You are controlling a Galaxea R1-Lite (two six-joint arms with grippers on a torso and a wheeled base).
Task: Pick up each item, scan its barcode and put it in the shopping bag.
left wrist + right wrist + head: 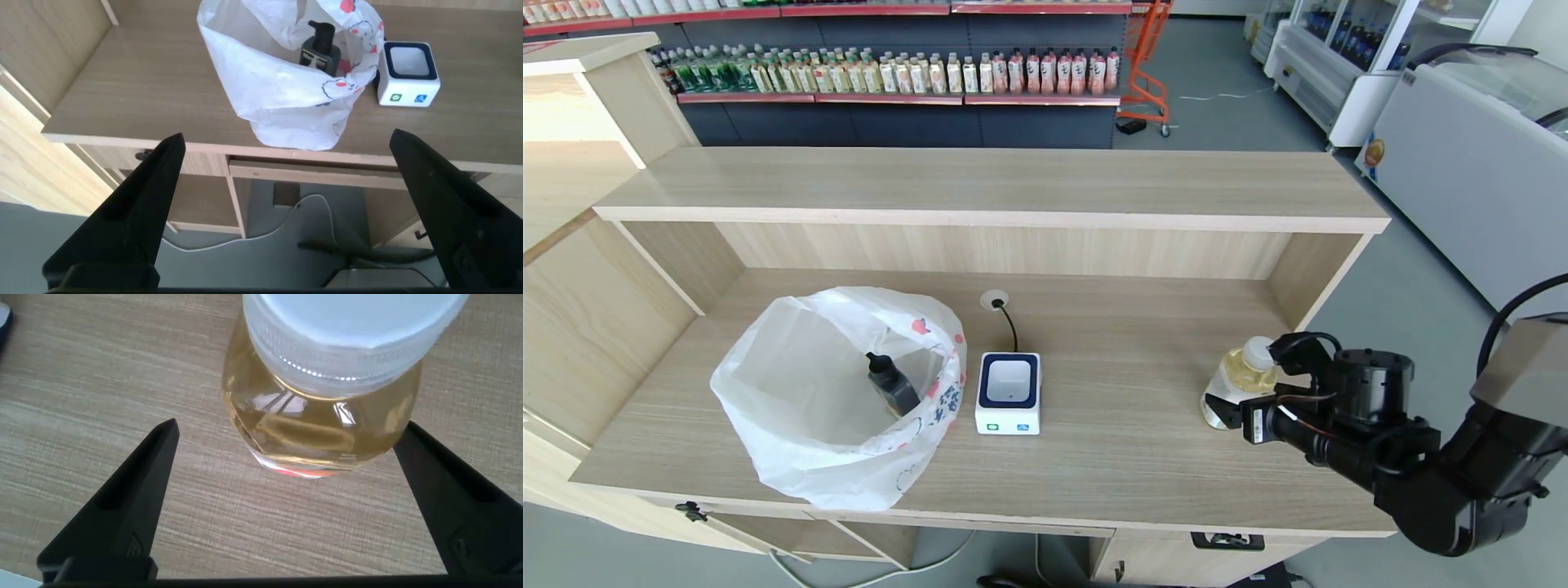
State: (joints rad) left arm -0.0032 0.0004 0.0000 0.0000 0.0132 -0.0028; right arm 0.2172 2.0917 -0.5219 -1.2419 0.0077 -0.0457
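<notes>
A clear bottle of yellow liquid (pixel 1241 380) with a white cap stands on the wooden counter (pixel 1127 457) at the right. My right gripper (pixel 1254 384) is open, one finger on each side of the bottle (pixel 327 416), not closed on it. The white shopping bag (pixel 841 392) stands open at the left with a dark pump bottle (pixel 892 384) inside. Beside the bag sits the white scanner (pixel 1009 392). My left gripper (pixel 288 143) hangs open and empty in front of the counter's front edge, facing the bag (pixel 278 82) and scanner (pixel 407 73).
The counter has a raised back ledge (pixel 988 184) and side walls. A black cable (pixel 1010 327) runs from the scanner to a hole at the back. A drawer front (pixel 319 175) sits under the counter edge. Drink shelves and freezers stand beyond.
</notes>
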